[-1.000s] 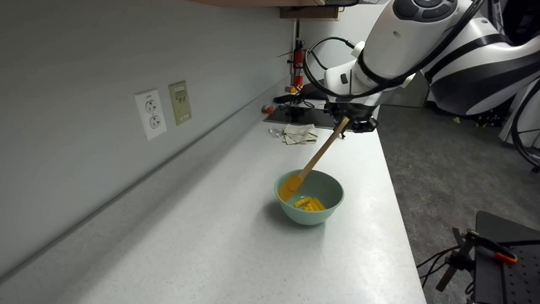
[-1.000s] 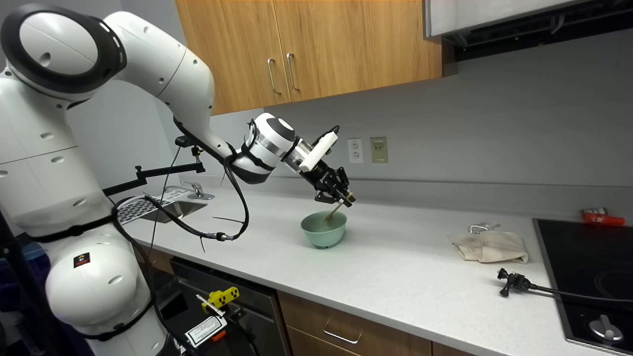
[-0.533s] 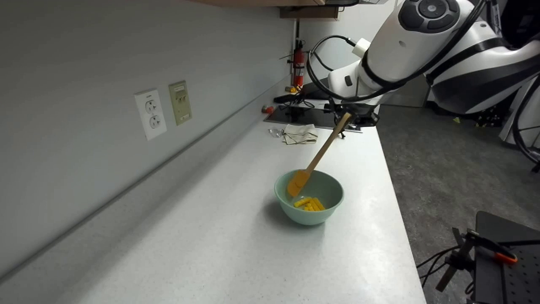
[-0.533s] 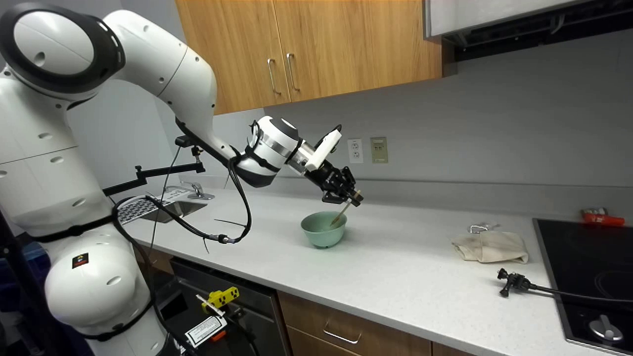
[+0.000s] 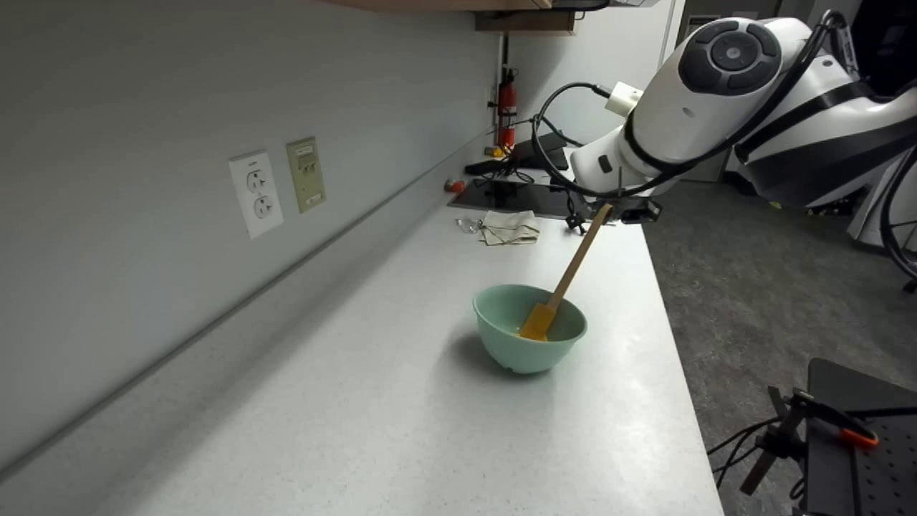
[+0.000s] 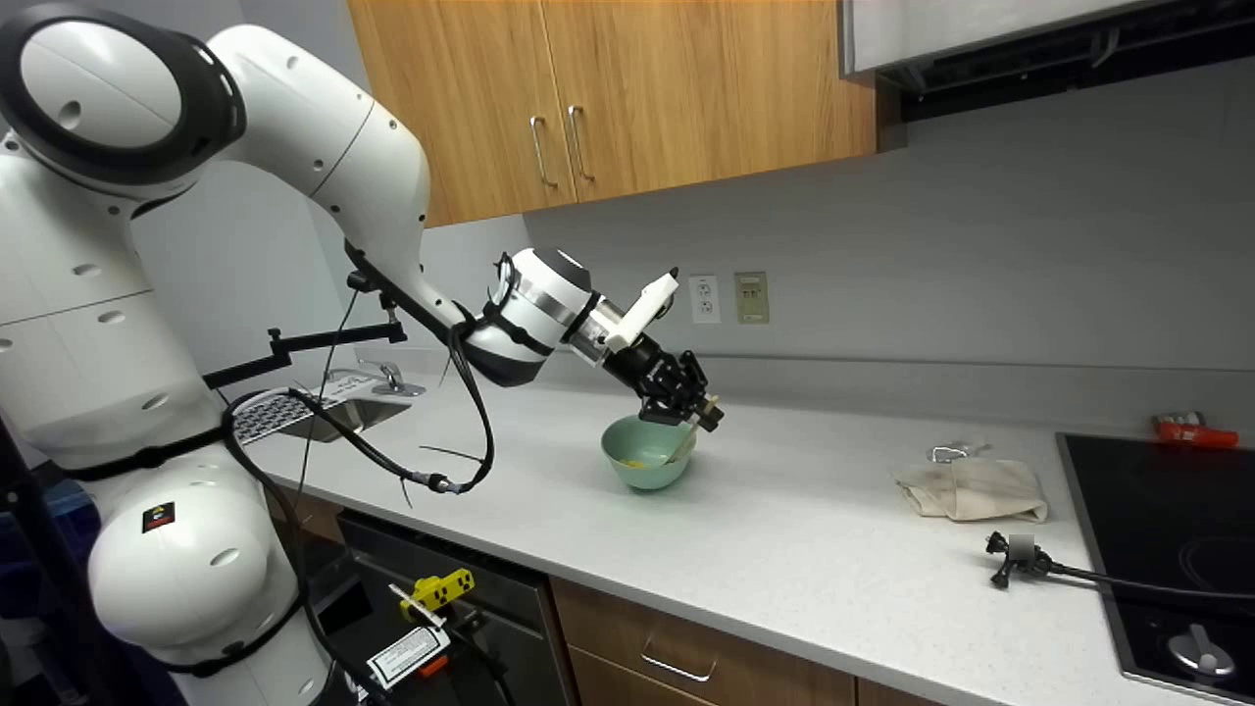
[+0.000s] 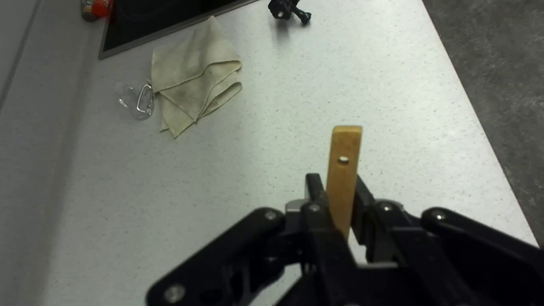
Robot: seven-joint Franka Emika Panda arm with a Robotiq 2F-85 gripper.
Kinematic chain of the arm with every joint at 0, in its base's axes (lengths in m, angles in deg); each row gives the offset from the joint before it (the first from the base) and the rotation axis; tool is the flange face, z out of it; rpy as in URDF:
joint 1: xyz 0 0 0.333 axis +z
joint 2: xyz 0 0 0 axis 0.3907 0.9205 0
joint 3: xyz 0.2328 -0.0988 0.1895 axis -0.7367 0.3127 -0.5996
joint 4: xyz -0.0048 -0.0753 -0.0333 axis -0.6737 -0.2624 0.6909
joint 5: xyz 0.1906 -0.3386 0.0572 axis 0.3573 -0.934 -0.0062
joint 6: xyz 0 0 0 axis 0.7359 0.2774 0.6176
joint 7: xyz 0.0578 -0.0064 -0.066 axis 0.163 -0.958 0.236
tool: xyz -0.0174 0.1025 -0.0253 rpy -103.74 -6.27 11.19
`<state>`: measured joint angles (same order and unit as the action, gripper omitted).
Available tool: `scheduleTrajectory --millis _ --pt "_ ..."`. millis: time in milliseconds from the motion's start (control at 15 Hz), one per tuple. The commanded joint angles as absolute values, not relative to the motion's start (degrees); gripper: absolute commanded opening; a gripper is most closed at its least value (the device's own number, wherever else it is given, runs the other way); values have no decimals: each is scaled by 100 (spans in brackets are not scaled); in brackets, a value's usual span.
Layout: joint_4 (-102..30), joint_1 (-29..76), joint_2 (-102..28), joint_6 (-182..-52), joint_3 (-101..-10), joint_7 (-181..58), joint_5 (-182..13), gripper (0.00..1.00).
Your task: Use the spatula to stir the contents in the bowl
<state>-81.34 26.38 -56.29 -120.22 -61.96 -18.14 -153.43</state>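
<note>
A long pale surface (image 5: 344, 430) runs from near to far in an exterior view. The white arm (image 6: 333, 137) stands at the left in an exterior view and spans out over the surface; at the right there, a black cooktop (image 6: 1147, 520) is set in. The wooden spatula (image 5: 573, 271) slants, its handle leading up, far and to the right, its orange head (image 5: 539, 322) down inside the bowl (image 5: 519, 357). The black tool (image 7: 339, 193) has the handle pinched between its two fingers (image 7: 314, 187), the holed end sticking out past them in the wrist view. The pale green bowl sits on the surface, tipped slightly lower at the right. A folded cream cloth (image 7: 187, 76) lies well apart from it, near the cooktop. The yellow contents (image 6: 635, 464) lie in the bowl, partly hidden; whether the head touches them, I cannot tell.
</note>
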Motion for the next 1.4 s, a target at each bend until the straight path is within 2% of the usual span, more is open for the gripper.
scheduleTrajectory --millis 0,600,1333 --pt "-8389 2704 -5834 -11808 -6283 -1695 -15281 4" --pt "-8166 2981 -5670 -11172 -6582 -1526 -13630 4" --pt "-7884 2958 -5679 -11362 -6561 -1451 -12693 4"
